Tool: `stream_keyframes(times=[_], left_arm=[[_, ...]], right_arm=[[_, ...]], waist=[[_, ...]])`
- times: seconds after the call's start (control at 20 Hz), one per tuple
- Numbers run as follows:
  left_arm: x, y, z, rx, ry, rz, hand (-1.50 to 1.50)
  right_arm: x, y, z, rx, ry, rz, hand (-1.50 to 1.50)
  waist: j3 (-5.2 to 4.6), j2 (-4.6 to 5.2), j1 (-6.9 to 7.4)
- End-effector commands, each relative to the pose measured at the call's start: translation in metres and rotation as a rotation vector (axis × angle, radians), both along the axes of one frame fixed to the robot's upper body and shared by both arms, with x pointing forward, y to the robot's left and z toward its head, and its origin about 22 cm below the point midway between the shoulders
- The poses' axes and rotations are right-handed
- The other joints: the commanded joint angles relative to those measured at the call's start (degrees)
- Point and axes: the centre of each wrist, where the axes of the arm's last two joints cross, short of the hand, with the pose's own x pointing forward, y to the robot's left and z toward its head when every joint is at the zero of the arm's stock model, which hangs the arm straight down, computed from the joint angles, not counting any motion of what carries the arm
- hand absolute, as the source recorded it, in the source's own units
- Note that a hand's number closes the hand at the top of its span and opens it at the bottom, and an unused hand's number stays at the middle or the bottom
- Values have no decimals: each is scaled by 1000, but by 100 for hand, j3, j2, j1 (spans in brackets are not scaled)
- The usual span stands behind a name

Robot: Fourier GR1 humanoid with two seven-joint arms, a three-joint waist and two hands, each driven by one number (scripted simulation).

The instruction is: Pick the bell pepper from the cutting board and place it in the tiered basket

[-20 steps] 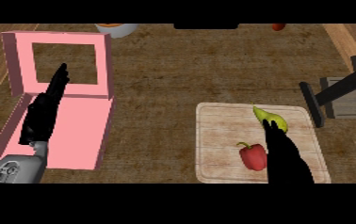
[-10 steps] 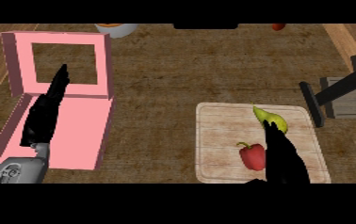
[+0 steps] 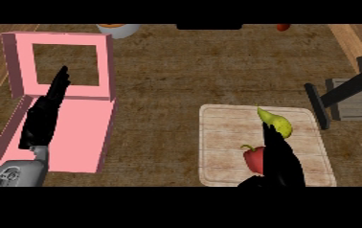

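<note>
A red bell pepper (image 3: 253, 159) lies on the pale wooden cutting board (image 3: 226, 126) at the lower right. My right hand (image 3: 278, 156) stands just right of the pepper with straight fingers pointing up the board, its side against the pepper and partly covering it. A yellow-green pear-shaped fruit (image 3: 277, 121) lies past the fingertips on the same board. The dark tiered basket (image 3: 341, 100) shows at the right edge. My left hand (image 3: 47, 112) rests open over the pink box at the left.
A pink open box (image 3: 84, 88) with a raised lid fills the left side. A white bowl (image 3: 117, 29) and a small red item (image 3: 283, 27) sit at the far edge. A wooden strip (image 3: 348, 38) runs along the upper right.
My right hand has slid slightly down and closer to the pepper. The left hand and the objects have not moved.
</note>
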Motion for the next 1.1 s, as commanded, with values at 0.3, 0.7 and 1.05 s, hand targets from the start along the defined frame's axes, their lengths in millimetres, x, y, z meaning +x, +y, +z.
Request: stream_keyframes(times=[0.3, 0.7, 1.05], left_arm=[[10, -14, -5, 1, -3, -3, 0], [13, -5, 6, -5, -2, 1, 0], [-1, 7, 9, 5, -20, -20, 0]], right_arm=[[25, -1, -10, -33, 168, 139, 150], [17, 19, -5, 36, 57, 92, 150], [45, 18, 43, 97, -96, -134, 150]], waist=[[-1, 12, -1], [0, 1, -21], [-5, 16, 85]])
